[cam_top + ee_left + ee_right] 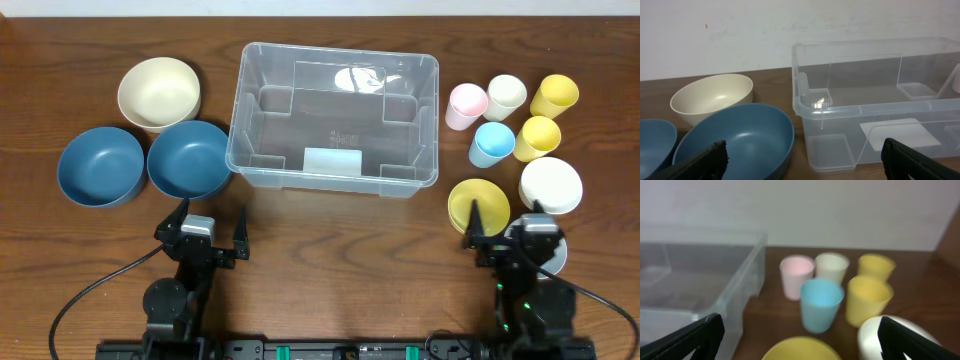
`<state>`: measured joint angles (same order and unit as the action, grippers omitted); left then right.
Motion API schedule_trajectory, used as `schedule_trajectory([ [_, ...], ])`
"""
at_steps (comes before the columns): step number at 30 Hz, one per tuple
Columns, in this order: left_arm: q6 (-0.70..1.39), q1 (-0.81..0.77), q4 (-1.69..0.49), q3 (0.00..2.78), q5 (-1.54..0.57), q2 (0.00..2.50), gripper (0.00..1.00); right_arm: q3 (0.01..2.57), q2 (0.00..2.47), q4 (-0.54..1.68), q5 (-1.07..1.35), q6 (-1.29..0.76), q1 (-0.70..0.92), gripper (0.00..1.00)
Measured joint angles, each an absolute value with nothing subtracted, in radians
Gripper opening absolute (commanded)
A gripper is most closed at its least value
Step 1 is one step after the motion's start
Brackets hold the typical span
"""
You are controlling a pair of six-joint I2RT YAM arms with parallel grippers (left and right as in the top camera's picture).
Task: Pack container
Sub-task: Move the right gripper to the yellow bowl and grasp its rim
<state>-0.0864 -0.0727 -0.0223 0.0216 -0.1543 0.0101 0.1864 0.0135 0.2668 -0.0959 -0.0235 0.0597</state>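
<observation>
Both grippers sit at the near edge of the table (pixel 330 250), jaws spread wide apart and holding nothing. From overhead, the left gripper (pixel 212 212) is near the left side and the right gripper (pixel 505 212) near the right.

Between them and further back lies the container (pixel 300 110), a big clear bin standing upright and open at the top, with a white label (pixel 332 160) on its floor. It lies ahead and to the right of the left gripper, and ahead and to the left of the right gripper, well apart from both. In the left wrist view the container (pixel 850 107) fills the right half beyond the left gripper (pixel 802 150). In the blurred right wrist view the container (pixel 735 290) shows only its corner at the left, past the right gripper (pixel 800 325).

Right against the container's left wall sits a blue bowl (pixel 190 158), with a second blue bowl (pixel 100 166) beside it and a cream bowl (pixel 158 92) behind them.

To the container's right stand five cups: a pink cup (pixel 466 105), a cream cup (pixel 505 97) and a yellow cup (pixel 553 97) in the back row, then a blue cup (pixel 492 144) and a second yellow cup (pixel 537 137). Nearer the right gripper lie a yellow dish (pixel 478 205) and a white dish (pixel 550 184); the right gripper's left finger overlaps the yellow dish from above.
</observation>
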Motion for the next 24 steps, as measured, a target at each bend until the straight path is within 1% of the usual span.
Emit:
schedule_trajectory([
  [7, -0.086, -0.073, -0.022, 0.022, -0.154, 0.01, 0.98, 0.484, 0.08, 0.472, -0.193, -0.108, 0.06, 0.99],
  [11, -0.086, -0.073, -0.022, 0.022, -0.154, 0.01, 0.98, 0.665, 0.233, 0.691, -0.212, -0.173, 0.06, 0.99],
  [14, -0.086, -0.073, -0.022, 0.022, -0.154, 0.01, 0.98, 0.817, 0.397, 0.867, -0.212, -0.21, 0.06, 0.99],
  [16, -0.086, -0.073, -0.022, 0.022, -0.154, 0.01, 0.98, 0.93, 0.519, 0.971, -0.189, -0.224, 0.057, 0.99],
  [20, -0.086, -0.073, -0.022, 0.022, -0.154, 0.01, 0.98, 1.087, 0.71, 1.068, -0.088, -0.238, 0.052, 0.99],
  [24, -0.086, -0.073, -0.022, 0.022, -0.154, 0.01, 0.98, 1.122, 0.837, 1.095, 0.053, -0.244, 0.051, 0.99],
])
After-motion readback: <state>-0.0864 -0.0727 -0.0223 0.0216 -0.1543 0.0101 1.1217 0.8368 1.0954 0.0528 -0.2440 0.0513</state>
